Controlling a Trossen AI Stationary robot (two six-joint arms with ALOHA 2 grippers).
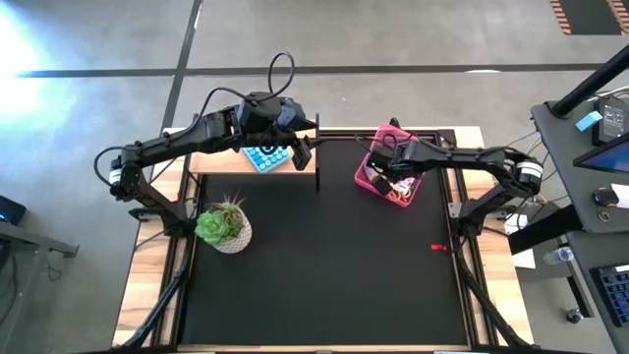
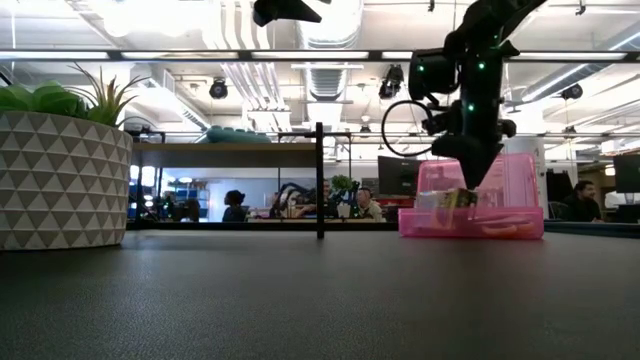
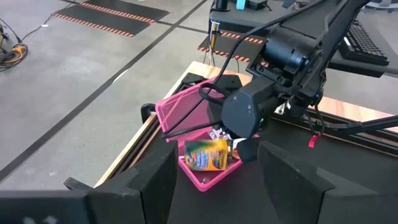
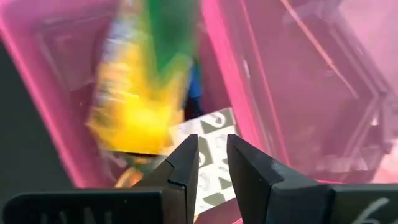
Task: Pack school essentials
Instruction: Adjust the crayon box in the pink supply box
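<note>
A pink plastic box (image 1: 366, 182) with its lid (image 3: 180, 106) thrown open stands at the table's far right. A yellow box (image 3: 208, 154) stands tilted inside it against a wall, next to a white patterned card (image 4: 211, 124). My right gripper (image 4: 212, 155) points steeply down into the pink box beside the yellow box. Its fingers are a narrow gap apart, with nothing between them. My left gripper (image 3: 217, 152) hangs open and high at the far left (image 1: 303, 149), facing the pink box from a distance.
A potted plant (image 1: 226, 228) stands at the left. Under my left arm a wooden shelf holds a blue thing (image 1: 265, 155). A black upright post (image 2: 319, 180) rises at the far middle. A small red thing (image 1: 438, 247) lies at the right edge. The black mat's middle and near part are bare.
</note>
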